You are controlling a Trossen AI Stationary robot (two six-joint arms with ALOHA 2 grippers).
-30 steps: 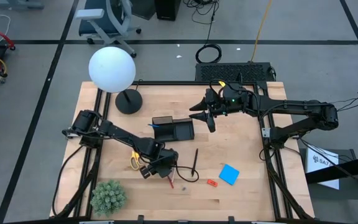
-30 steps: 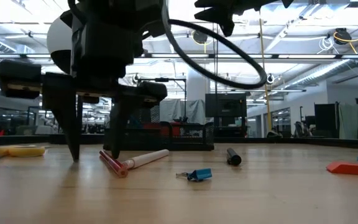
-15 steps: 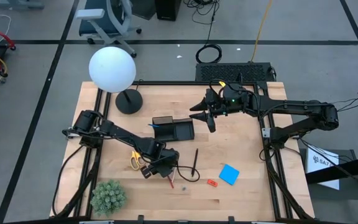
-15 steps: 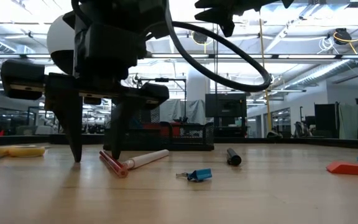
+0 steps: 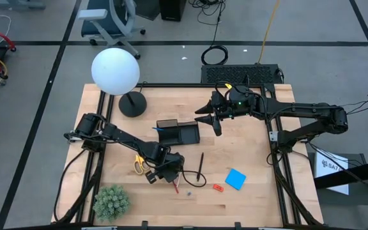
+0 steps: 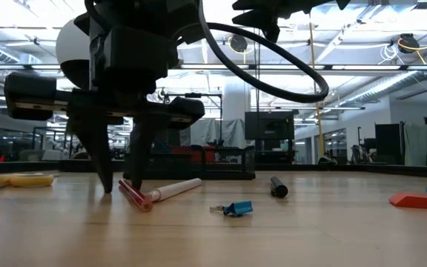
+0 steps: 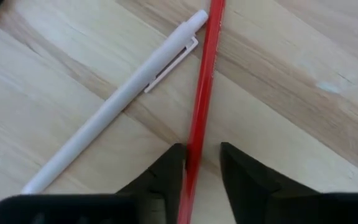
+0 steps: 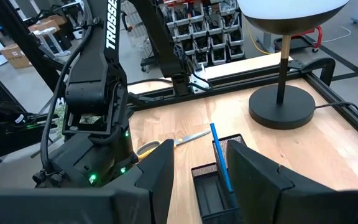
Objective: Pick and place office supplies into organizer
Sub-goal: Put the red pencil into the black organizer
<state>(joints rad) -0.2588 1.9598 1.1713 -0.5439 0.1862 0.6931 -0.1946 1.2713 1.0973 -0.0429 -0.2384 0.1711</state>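
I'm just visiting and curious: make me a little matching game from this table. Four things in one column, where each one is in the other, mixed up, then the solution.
Things:
1. red pencil
2. blue pen
3. blue note pad
4. yellow-handled scissors

Places:
A. lying flat on the wood, right part of the table
B. standing in the black organizer
C. between the fingers of the left pincer
D. on the table just left of the left pincer, in the overhead view

Pairs: 1-C, 2-B, 3-A, 4-D
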